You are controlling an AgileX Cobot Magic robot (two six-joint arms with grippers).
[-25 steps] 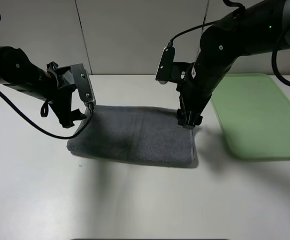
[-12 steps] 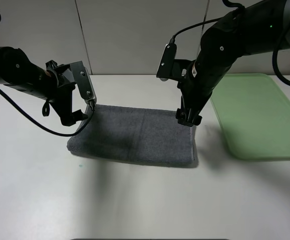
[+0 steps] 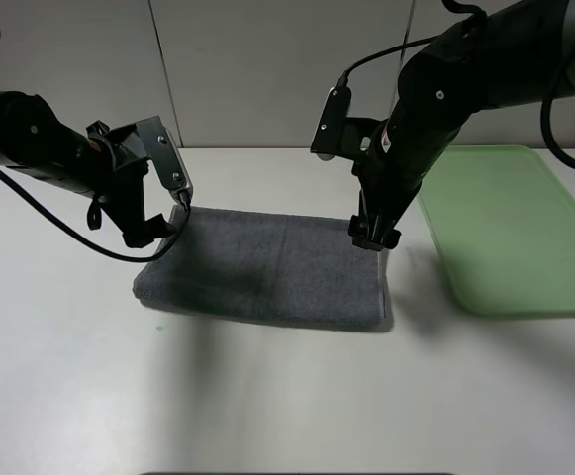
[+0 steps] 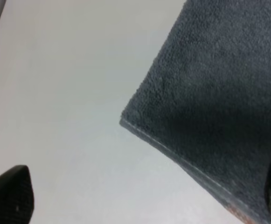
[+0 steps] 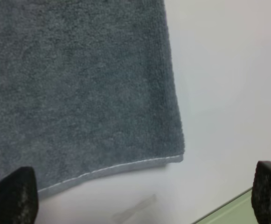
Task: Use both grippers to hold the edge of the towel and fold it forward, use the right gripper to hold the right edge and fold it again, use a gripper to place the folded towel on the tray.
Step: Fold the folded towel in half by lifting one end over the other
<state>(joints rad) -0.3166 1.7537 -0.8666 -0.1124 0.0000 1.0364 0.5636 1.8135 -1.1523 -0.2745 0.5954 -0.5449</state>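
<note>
The dark grey towel (image 3: 267,267) lies folded flat on the white table. My left gripper (image 3: 168,222) hovers open just over its far left corner, touching nothing. My right gripper (image 3: 372,236) hangs open over the far right corner, also holding nothing. In the left wrist view the towel (image 4: 219,93) corner lies between the spread fingertips (image 4: 9,193), with a hint of orange at its hem. The right wrist view shows the towel (image 5: 79,93) with the pale hem of its right edge (image 5: 112,168) and the gripper (image 5: 140,191) wide open. The pale green tray (image 3: 510,228) sits to the right.
The tray's near left corner (image 3: 465,297) lies a short gap from the towel's right edge (image 3: 381,282). A grey wall (image 3: 267,69) rises behind the table. Bare white tabletop (image 3: 287,396) stretches in front of the towel.
The left gripper has stayed over the towel's corner. The right gripper has stayed above its corner. The towel has not moved.
</note>
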